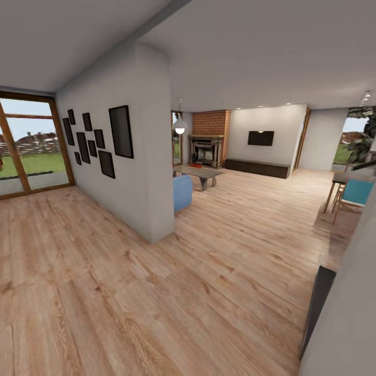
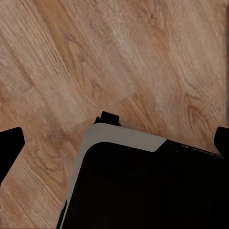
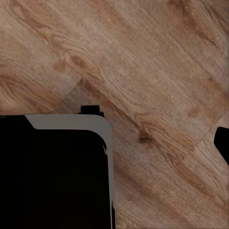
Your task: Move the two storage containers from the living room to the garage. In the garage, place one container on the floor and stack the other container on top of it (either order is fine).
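**Rolling toward the living room, both hands free**

We judge the step in hand to be the approach: we are on the light wood-plank floor [image 1: 209,292] and the far room is where the bins should be. Reading the head view from left to right, at nine o'clock stand the wood-framed glass doors [image 1: 26,146]; next comes a white partition wall [image 1: 141,177] hung with dark picture frames [image 1: 120,131], jutting toward us at about eleven. Past its corner, near twelve o'clock, sit a blue seat [image 1: 183,192], a low coffee table [image 1: 201,173], the brick chimney [image 1: 211,123] with the dark fireplace [image 1: 207,150], then a wall-mounted screen [image 1: 260,138] over a long dark chest [image 1: 257,167]. A small red-orange patch [image 1: 195,165] lies by the hearth; we cannot tell whether it is one of the storage containers.

To do this well, we should steer wide of the partition corner, keep the open planks at one o'clock ahead, and slow before the coffee table.

In the left wrist view, the left hand [image 2: 114,138] has dark fingertips [image 2: 10,143] at opposite edges, wide apart, touching nothing, above the robot's dark base [image 2: 143,191]. The right hand [image 3: 114,143] shows one fingertip [image 3: 222,143]; we cannot tell its spread, and nothing lies by that fingertip.
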{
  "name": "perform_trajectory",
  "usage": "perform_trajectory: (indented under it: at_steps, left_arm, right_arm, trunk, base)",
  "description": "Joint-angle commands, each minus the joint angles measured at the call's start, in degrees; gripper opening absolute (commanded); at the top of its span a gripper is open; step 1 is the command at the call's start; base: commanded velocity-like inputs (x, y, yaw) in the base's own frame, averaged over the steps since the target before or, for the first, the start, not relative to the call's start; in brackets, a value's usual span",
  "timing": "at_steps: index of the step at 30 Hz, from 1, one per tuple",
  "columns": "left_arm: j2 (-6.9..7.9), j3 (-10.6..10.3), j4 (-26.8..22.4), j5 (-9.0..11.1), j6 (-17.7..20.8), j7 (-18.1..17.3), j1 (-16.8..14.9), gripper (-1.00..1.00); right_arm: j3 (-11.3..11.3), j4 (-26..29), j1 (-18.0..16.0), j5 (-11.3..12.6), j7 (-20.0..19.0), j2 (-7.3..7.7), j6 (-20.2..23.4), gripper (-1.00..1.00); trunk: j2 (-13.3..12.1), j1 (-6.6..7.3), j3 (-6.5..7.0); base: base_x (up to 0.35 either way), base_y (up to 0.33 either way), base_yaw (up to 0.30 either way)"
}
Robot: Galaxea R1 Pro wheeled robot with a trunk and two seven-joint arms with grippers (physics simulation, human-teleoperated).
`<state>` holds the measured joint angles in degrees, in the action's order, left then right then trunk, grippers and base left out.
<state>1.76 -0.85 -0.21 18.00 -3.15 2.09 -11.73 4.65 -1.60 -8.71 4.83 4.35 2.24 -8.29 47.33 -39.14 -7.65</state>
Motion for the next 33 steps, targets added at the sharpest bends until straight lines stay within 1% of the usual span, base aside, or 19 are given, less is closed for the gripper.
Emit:
perform_trajectory:
  at_steps: [1,9,25,33]
  left_arm:
    - [-0.01,-0.1,0.0,0.1,-0.1,0.1,0.0,1.0]
    - [-0.01,-0.1,0.0,-0.2,-0.1,0.1,0.0,1.0]
    - [-0.01,-0.1,0.0,-0.4,-0.1,0.1,0.0,1.0]
    - [-0.04,-0.2,-0.1,-0.5,-0.1,0.1,0.0,1.0]
  right_arm:
    - [0.5,-0.2,-0.1,0.4,0.1,-0.02,-0.3,1.0]
    - [0.6,-0.2,-0.1,0.3,0.0,0.01,-0.3,1.0]
    - [0.6,-0.2,-0.1,0.3,-0.5,-0.03,-0.3,1.0]
    - [0.6,-0.2,-0.1,0.4,-0.6,-0.04,0.0,1.0]
  trunk:
    - [0.1,-0.04,-0.08]
    - [0.1,-0.04,-0.08]
    - [0.1,-0.04,-0.08]
    - [0.1,-0.04,-0.08]
  base:
    - [0.324,0.0,0.0]
    - [0.324,0.0,0.0]
    - [0.324,0.0,-0.003]
    - [0.324,0.0,-0.205]
